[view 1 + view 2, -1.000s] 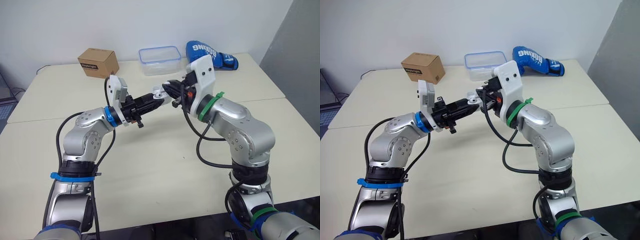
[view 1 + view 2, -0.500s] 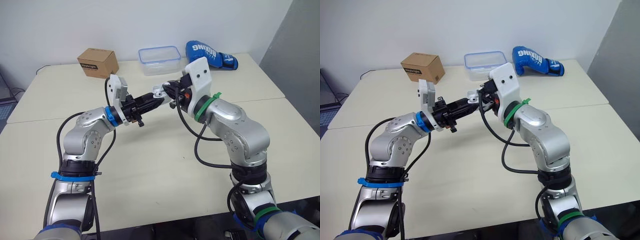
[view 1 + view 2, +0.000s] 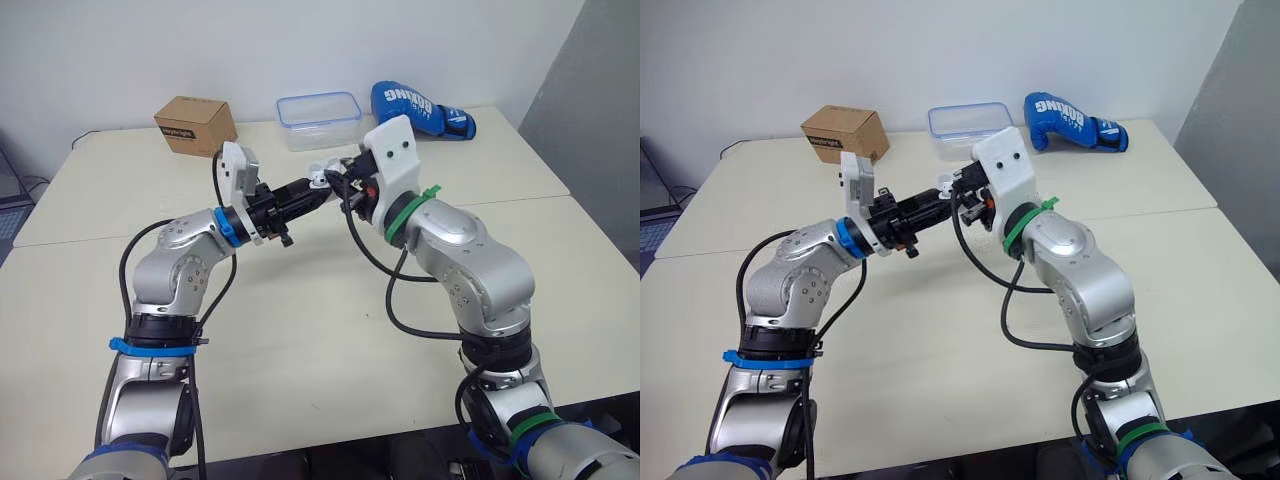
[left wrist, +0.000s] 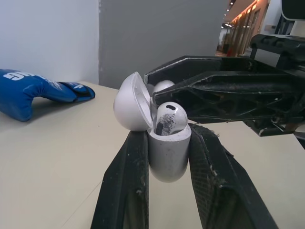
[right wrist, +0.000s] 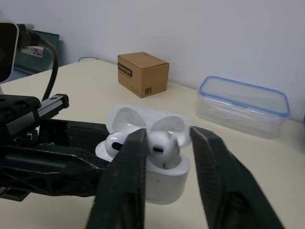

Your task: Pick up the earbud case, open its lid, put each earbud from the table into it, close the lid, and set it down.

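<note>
Two raised arms meet; left tool (image 3: 308, 192) grips earbud case (image 4: 167, 160).

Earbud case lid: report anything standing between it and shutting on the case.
The right gripper sits at the mouth of the open earbud case, around one earbud, in the closing path of the lid. The left gripper clamps the case lower down, clear of the lid.
</note>
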You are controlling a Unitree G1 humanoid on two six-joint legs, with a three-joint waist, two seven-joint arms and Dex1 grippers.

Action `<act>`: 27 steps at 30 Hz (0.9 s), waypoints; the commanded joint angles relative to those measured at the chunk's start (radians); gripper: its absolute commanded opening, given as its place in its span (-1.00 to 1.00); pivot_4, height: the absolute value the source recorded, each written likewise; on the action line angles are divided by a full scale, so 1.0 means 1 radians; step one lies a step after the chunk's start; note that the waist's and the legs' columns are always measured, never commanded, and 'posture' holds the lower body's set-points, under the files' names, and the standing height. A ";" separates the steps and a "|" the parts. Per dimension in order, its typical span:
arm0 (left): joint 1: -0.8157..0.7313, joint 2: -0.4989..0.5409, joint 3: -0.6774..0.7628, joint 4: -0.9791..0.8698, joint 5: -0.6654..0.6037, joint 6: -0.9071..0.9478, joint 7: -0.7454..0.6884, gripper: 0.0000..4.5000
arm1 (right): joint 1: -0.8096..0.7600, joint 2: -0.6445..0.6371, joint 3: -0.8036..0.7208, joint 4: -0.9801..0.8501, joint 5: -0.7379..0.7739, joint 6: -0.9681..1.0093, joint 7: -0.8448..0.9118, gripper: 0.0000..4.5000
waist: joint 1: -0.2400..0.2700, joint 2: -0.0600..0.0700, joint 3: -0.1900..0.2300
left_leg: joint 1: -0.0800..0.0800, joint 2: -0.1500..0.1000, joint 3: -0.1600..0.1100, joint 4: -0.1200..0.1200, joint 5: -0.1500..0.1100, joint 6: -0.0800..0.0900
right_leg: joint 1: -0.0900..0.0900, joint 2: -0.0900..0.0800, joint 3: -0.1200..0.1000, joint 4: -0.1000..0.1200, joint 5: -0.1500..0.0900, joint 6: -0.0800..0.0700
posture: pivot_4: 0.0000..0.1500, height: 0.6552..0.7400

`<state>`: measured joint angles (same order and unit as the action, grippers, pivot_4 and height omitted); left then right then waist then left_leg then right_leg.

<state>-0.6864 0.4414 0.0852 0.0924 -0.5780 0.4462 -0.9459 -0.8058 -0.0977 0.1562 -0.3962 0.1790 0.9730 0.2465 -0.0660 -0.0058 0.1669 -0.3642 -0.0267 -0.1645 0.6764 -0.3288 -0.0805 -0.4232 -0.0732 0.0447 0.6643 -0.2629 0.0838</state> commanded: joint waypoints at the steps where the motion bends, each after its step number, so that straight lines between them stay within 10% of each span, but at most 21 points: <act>1: -0.035 0.002 0.021 -0.027 -0.009 -0.025 -0.004 -0.65 | -0.009 0.009 0.002 -0.030 0.019 -0.006 0.009 0.24 | 0.000 0.000 0.000 | 0.000 0.000 0.000 0.000 0.000 0.000 | 0.000 0.000 0.000 0.000 0.000 0.000 | 1.00 1.00; 15: 0.017 0.071 0.013 -0.002 -0.002 -0.029 -0.119 -0.65 | -0.122 -0.140 -0.243 -0.065 0.352 0.086 0.262 0.24 | 0.001 0.000 0.000 | 0.000 0.000 -0.001 0.000 0.000 0.000 | 0.001 0.000 0.000 -0.001 0.000 0.000 | 1.00 1.00; 24: 0.026 0.111 0.000 -0.013 0.000 -0.035 -0.208 -0.65 | -0.125 -0.362 -0.235 0.095 0.415 0.019 0.441 -0.98 | -0.001 0.000 0.000 | 0.000 0.000 0.000 0.000 0.000 0.001 | 0.001 0.000 0.000 -0.001 0.000 0.000 | 1.00 1.00; 27: 0.039 0.117 0.000 -0.054 -0.019 -0.012 -0.217 -0.65 | -0.115 -0.423 -0.173 0.174 0.375 -0.052 0.515 -0.98 | -0.001 0.000 0.000 | 0.000 0.000 0.001 0.000 0.000 0.001 | 0.001 0.000 0.000 -0.001 0.000 0.000 | 1.00 1.00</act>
<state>-0.6408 0.5467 0.0764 0.0910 -0.5753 0.4316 -1.1502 -0.9163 -0.5052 -0.0338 -0.2330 0.5693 0.9773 0.7219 -0.0672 -0.0058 0.1670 -0.3641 -0.0264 -0.1640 0.6761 -0.3291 -0.0799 -0.4220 -0.0729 0.0444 0.6630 -0.2630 0.0839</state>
